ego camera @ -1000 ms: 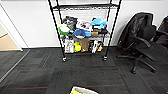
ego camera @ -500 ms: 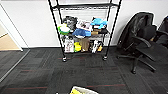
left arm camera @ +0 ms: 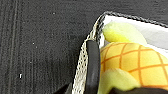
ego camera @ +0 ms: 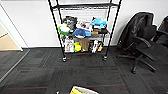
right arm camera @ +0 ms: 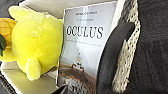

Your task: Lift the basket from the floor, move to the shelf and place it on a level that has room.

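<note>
The basket peeks in at the bottom edge of the head view, above the dark carpet floor. My left gripper is open around its woven rim, with one black finger inside the wall beside a pineapple plush. On the opposite wall my right gripper is open too, its finger next to an "OCULUS" book and a yellow plush. The black wire shelf stands ahead. Its highest tier in view looks bare.
The shelf's two lower tiers are crowded with bags and boxes. A black office chair draped with a jacket stands at the right. A doorway with a pale floor opens at the left. Open carpet lies between me and the shelf.
The whole head picture has barely changed and the shelf looks about the same size, so the camera has hardly moved. The basket stays at the bottom edge.
</note>
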